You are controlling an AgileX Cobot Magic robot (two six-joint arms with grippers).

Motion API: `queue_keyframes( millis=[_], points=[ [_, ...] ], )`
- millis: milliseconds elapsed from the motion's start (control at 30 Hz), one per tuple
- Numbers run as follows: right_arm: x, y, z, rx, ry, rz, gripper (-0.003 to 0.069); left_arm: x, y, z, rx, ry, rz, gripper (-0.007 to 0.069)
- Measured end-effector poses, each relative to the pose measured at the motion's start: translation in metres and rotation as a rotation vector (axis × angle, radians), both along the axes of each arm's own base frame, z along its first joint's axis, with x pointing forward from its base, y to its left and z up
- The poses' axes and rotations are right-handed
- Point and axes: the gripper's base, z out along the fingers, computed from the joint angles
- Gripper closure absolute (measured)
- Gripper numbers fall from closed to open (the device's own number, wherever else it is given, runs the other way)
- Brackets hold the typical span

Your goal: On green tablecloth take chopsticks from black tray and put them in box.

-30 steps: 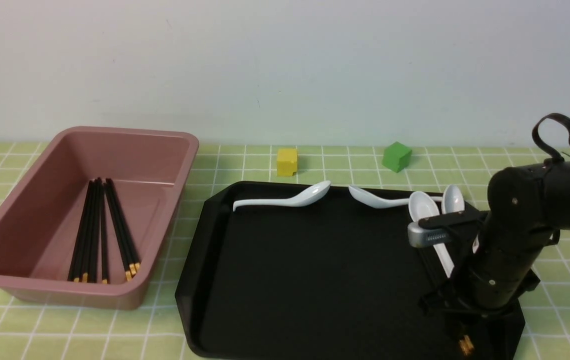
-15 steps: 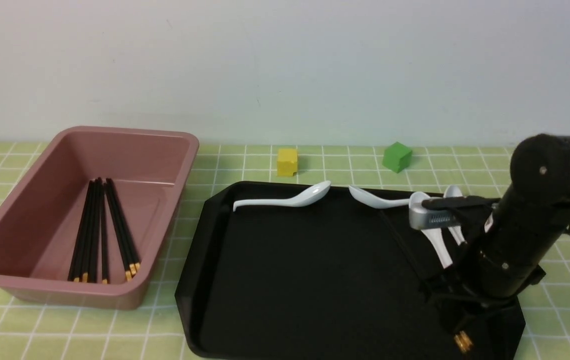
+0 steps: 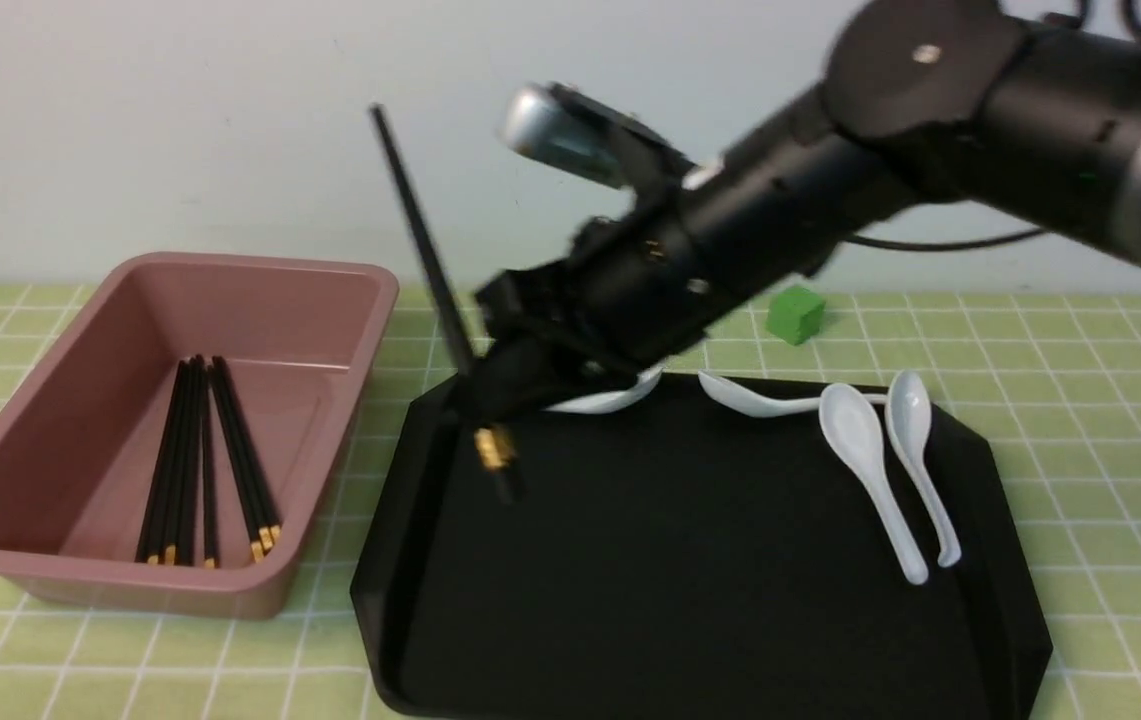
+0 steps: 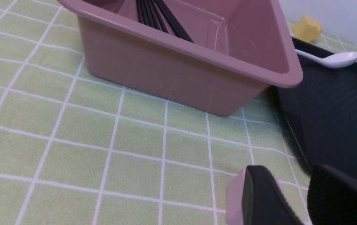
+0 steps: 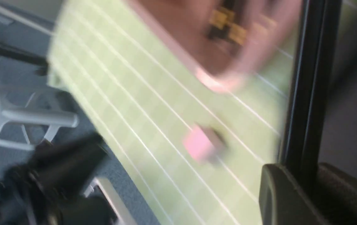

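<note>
My right gripper [image 3: 490, 395] is shut on two black chopsticks [image 3: 420, 240]. It holds the chopsticks steeply tilted in the air over the back left corner of the black tray [image 3: 690, 580], gold ends [image 3: 493, 447] down. In the blurred right wrist view the sticks run between the pads of my right gripper [image 5: 306, 187]. The pink-brown box [image 3: 260, 263] stands left of the tray on the green tablecloth [image 3: 1080, 400], with several chopsticks [image 3: 190, 460] inside. My left gripper [image 4: 294, 203] is open, empty and low over the cloth near the box [image 4: 178, 68] and tray [image 4: 331, 109].
Two white spoons [image 3: 865, 450] lie side by side at the tray's right, another [image 3: 750, 398] at its back edge, and one [image 3: 600, 402] is partly under my right arm. A green cube [image 3: 794, 312] sits behind the tray. A yellow cube [image 4: 307, 28] shows in the left wrist view.
My right arm has lifted the chopsticks from the tray's front right corner and swung them up and left to the tray's back left corner, beside the box.
</note>
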Motion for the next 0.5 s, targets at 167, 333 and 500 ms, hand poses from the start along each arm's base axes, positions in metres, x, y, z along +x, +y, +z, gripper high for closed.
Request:
queue_keyframes(
  millis=[167,333,500],
  points=[
    [0.02,0.065,-0.015,0.077,-0.121,0.014,0.052,0.0,0.0,0.0,0.0,0.0,0.0,0.0386],
    [0.048,0.111,-0.049,0.155,-0.258,-0.075,0.0507,0.0,0.0,0.0,0.0,0.0,0.0,0.0386],
    [0.059,0.117,-0.073,0.132,-0.276,-0.103,0.0421,0.0,0.0,0.0,0.0,0.0,0.0,0.0386]
  ],
)
